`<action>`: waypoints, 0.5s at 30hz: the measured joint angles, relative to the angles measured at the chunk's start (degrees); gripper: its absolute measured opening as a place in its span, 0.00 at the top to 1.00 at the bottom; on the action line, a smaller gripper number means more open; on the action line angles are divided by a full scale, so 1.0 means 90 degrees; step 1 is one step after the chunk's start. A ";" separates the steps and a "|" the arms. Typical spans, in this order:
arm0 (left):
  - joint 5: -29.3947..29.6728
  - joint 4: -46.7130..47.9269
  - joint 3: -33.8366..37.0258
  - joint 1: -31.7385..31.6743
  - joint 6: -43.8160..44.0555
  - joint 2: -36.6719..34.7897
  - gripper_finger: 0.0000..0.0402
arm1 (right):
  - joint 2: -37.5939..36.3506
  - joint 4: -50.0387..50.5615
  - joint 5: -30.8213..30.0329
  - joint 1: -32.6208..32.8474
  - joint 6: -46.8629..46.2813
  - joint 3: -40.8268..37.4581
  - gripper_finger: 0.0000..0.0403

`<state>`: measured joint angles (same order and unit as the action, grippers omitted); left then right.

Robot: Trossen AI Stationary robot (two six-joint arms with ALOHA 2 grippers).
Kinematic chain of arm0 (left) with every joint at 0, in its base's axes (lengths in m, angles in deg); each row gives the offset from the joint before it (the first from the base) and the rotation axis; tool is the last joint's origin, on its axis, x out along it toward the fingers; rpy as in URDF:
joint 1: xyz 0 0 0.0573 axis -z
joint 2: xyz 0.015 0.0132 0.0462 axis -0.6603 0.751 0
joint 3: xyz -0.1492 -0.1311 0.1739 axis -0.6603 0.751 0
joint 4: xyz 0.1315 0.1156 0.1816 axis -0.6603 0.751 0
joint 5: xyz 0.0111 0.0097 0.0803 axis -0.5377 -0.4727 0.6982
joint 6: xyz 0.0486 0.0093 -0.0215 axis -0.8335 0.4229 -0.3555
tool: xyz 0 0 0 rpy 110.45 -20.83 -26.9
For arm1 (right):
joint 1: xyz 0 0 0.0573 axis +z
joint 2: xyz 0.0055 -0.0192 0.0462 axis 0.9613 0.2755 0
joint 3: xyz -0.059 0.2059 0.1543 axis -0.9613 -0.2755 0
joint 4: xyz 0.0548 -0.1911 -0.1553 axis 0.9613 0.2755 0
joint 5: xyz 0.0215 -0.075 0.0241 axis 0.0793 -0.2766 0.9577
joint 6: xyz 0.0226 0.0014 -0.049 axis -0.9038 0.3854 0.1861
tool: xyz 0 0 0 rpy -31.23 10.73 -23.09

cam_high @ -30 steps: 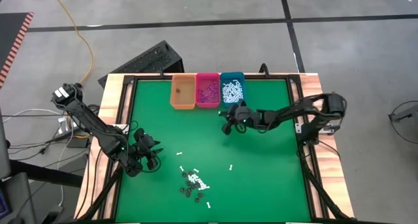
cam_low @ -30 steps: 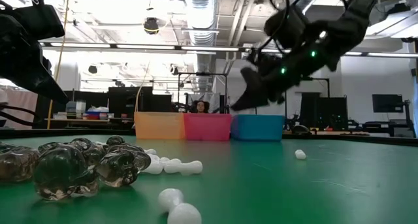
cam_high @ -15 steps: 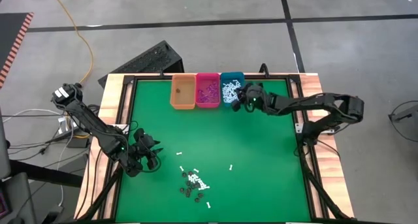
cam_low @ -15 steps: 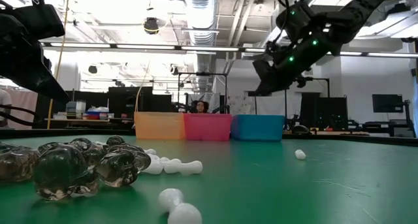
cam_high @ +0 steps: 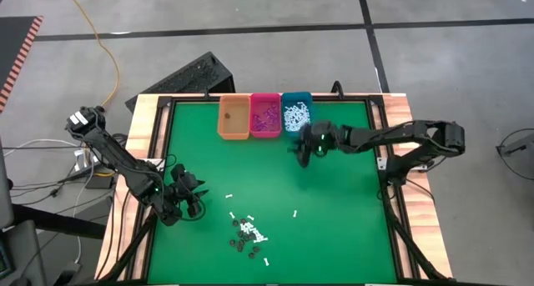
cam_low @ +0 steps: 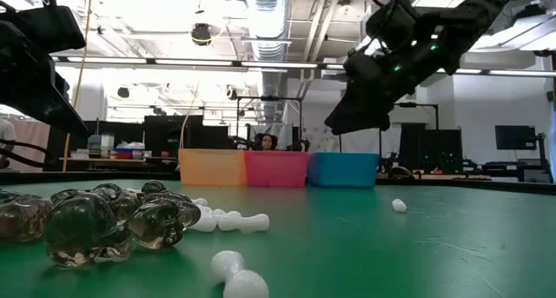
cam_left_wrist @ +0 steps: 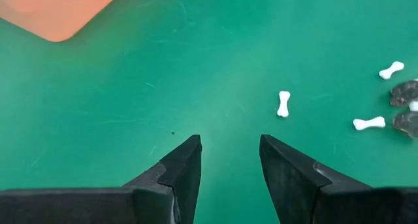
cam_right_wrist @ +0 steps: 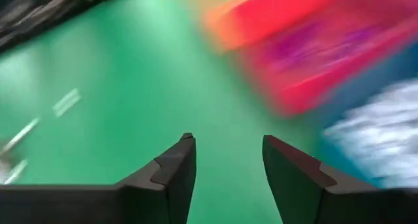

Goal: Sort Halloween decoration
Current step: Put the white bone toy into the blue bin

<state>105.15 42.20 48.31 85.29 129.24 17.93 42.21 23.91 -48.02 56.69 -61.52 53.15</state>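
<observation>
Two grippers are seen parted and empty: the right gripper (cam_high: 302,149) is held just before the teal bin (cam_high: 296,112), the left gripper (cam_high: 188,204) near the bench's left edge. Halloween decoration (cam_high: 249,233) is scattered toward the front edge.

No legible text or labels.

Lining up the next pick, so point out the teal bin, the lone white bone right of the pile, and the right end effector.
teal bin (cam_high: 296,95): high view, on its far rim.
lone white bone (cam_high: 295,213): high view, on its middle.
right end effector (cam_high: 303,152): high view, between its fingertips, just in front of the teal bin.
</observation>
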 joint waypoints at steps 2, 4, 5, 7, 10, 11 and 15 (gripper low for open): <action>-0.0027 0.0000 0.0000 0.0000 -0.0023 0.0002 0.63 | 0.0001 0.0211 0.0364 0.0552 -0.0048 0.0000 0.51; -0.0009 0.0002 0.0000 -0.0002 -0.0023 0.0002 0.63 | 0.0001 0.0361 0.0408 0.1208 -0.0136 0.0000 0.53; 0.0010 0.0001 0.0000 -0.0001 -0.0023 0.0001 0.63 | 0.0001 0.0436 0.0383 0.1542 -0.0203 0.0000 0.54; 0.0056 0.0000 0.0000 -0.0001 -0.0023 0.0002 0.63 | 0.0006 0.0497 0.0051 0.2233 -0.0335 0.0000 0.56; 0.0084 -0.0001 0.0000 0.0000 -0.0023 0.0000 0.63 | 0.0006 0.0495 -0.0621 0.3154 -0.0354 0.0000 0.58; 0.0084 -0.0002 0.0000 0.0000 -0.0023 0.0002 0.63 | 0.0006 0.0512 -0.0838 0.3419 -0.0259 0.0000 0.58; 0.0085 -0.0002 0.0000 0.0000 -0.0007 0.0002 0.63 | 0.0006 0.0540 -0.1557 0.4244 0.0288 0.0000 0.58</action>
<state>105.92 42.18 48.31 85.29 129.18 17.95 42.27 28.76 -62.03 94.89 -58.93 53.15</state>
